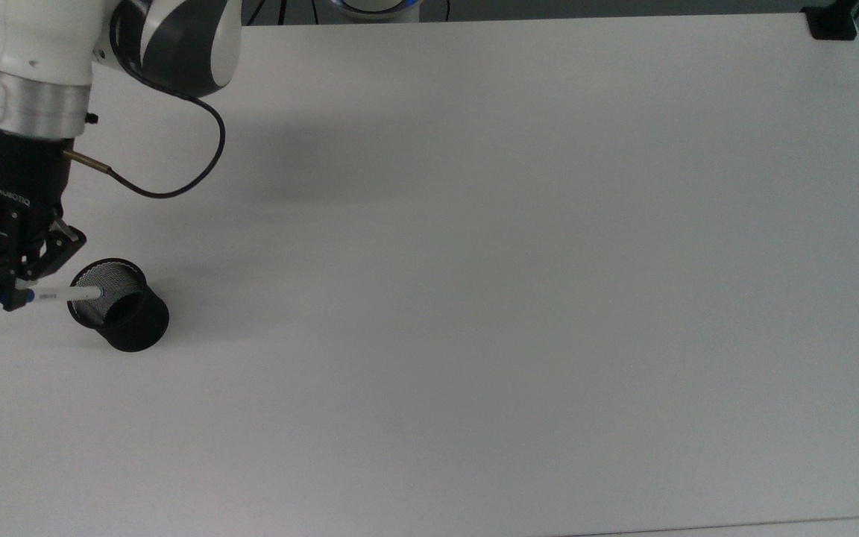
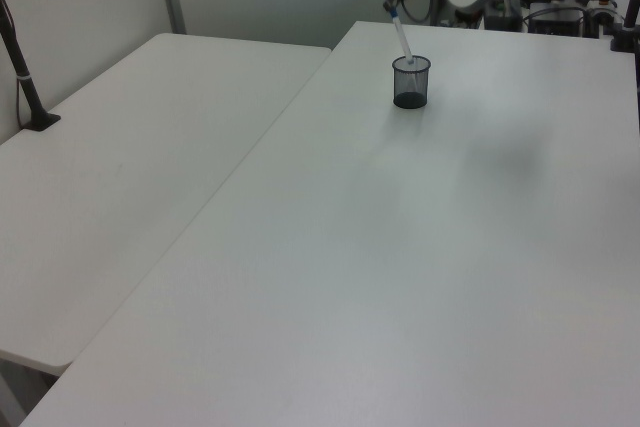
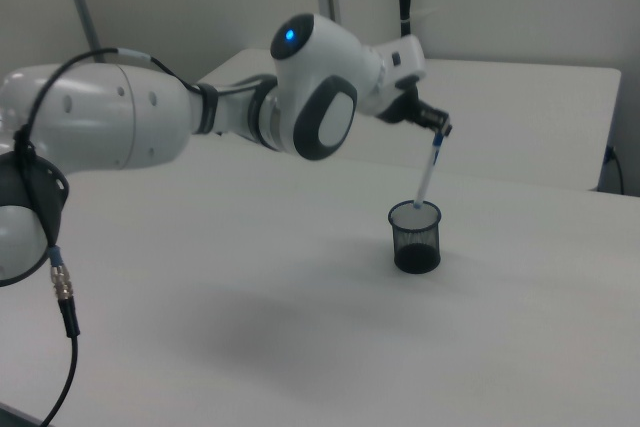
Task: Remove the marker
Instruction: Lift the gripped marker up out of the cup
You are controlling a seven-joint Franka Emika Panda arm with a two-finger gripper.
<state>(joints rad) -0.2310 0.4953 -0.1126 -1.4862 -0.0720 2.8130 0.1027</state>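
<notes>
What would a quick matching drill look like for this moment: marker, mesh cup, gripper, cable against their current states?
Things:
1. marker
2. mesh cup
3. gripper
4. cable

States:
A. standing upright on the white table
B. shut on the marker's blue-capped end
C. tilted, lower tip at the cup's mouth
D. looping black from the wrist above the table

Pairs: 1-C, 2-A, 3-B, 4-D
</notes>
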